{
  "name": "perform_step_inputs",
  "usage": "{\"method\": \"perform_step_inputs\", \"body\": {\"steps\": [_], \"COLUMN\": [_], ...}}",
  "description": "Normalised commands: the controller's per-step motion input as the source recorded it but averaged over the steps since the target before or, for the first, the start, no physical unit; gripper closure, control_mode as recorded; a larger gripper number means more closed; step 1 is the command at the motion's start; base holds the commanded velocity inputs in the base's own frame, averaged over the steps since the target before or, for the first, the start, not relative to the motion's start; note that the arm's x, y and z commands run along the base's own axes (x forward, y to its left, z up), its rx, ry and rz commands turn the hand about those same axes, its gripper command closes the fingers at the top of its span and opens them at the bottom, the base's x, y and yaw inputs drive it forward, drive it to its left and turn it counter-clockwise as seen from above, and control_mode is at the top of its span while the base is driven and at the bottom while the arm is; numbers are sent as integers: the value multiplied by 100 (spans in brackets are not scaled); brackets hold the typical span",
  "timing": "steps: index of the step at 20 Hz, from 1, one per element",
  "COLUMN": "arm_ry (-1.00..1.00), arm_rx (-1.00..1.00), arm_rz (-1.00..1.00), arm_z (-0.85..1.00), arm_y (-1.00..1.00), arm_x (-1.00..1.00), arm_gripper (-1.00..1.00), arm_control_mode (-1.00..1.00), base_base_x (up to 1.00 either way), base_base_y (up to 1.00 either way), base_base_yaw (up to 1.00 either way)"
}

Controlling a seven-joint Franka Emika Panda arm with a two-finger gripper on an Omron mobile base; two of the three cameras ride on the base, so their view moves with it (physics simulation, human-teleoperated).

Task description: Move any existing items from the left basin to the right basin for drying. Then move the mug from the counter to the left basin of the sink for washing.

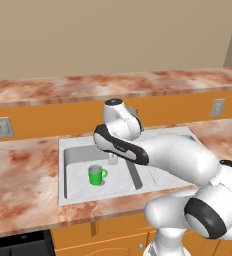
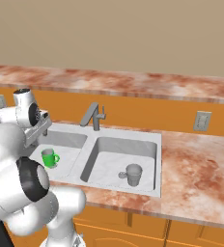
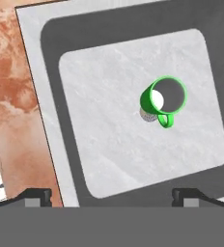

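I see the green mug (image 1: 96, 174) standing upright on the floor of the left basin (image 1: 78, 180), beside the drain. My gripper (image 3: 112, 195) hangs above it, fingers spread wide, holding nothing. The grey cup (image 2: 133, 174) stands upright in the right basin (image 2: 109, 164), toward its near right corner.

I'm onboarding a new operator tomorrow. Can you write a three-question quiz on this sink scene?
1. True or false: the green mug stands upright in the left basin.
2. Where is the grey cup? A) counter B) right basin C) left basin
3. Fill in: the tool has its jaws ____ above the left basin.

Key: 1 true; 2 B; 3 open
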Motion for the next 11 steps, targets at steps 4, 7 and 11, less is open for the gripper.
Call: {"method": "perform_step_inputs", "body": {"steps": [4,7,11], "arm_ry": [0,0,-2], "arm_rx": [6,4,2], "arm_rz": [0,-1,-1], "arm_z": [50,34,17], "arm_y": [-40,-34,-29], "arm_x": [-43,-32,-23], "arm_gripper": [-100,-100,-100], "arm_control_mode": [-100,-100,-100], "base_base_x": [0,0,0], "base_base_y": [0,0,0], "base_base_yaw": [0,0,0]}}
